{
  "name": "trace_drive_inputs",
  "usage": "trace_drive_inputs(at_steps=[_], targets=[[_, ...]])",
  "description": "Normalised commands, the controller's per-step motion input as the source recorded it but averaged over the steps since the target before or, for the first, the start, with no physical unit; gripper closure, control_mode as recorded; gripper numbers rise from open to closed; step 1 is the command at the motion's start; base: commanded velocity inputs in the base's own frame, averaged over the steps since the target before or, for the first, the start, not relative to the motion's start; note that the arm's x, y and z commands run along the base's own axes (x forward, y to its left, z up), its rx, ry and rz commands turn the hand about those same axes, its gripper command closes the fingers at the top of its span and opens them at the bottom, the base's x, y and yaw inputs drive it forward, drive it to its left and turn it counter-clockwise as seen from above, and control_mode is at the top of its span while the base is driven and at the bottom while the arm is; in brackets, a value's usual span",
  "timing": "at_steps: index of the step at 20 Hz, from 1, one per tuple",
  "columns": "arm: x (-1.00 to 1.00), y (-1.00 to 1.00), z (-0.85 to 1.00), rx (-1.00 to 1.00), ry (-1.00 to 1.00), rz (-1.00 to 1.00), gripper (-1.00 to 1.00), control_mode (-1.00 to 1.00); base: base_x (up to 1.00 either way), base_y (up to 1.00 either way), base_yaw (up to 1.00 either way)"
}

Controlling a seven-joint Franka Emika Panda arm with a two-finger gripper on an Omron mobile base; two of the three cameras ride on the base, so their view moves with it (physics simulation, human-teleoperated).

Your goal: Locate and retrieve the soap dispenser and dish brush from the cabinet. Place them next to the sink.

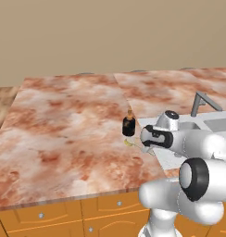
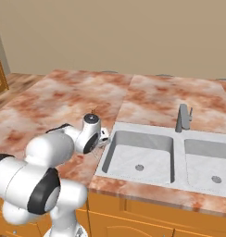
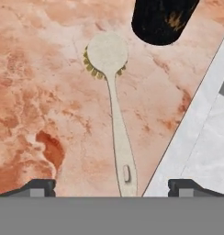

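You've got the dish brush [image 3: 114,98] flat on the counter [image 3: 45,92], handle running between your fingertips [image 3: 40,187], head away. Soap dispenser [image 3: 162,19] stands just beyond the head, right. Sink [image 3: 196,133] rim is beside your right finger.
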Motion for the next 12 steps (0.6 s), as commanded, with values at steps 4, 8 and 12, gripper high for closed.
trace_drive_inputs(at_steps=[4, 8, 12], targets=[[-0.33, -0.04, 1.0, 0.06, 0.12, -0.07, -1.0, -1.0, 0.0, 0.0, 0.0], [-0.37, 0.0, 0.94, 0.01, 0.11, -0.07, -1.0, -1.0, 0.0, 0.0, 0.0], [-0.62, -0.04, 0.5, 0.04, 0.0, -0.15, -1.0, -1.0, 0.0, 0.0, 0.0]])
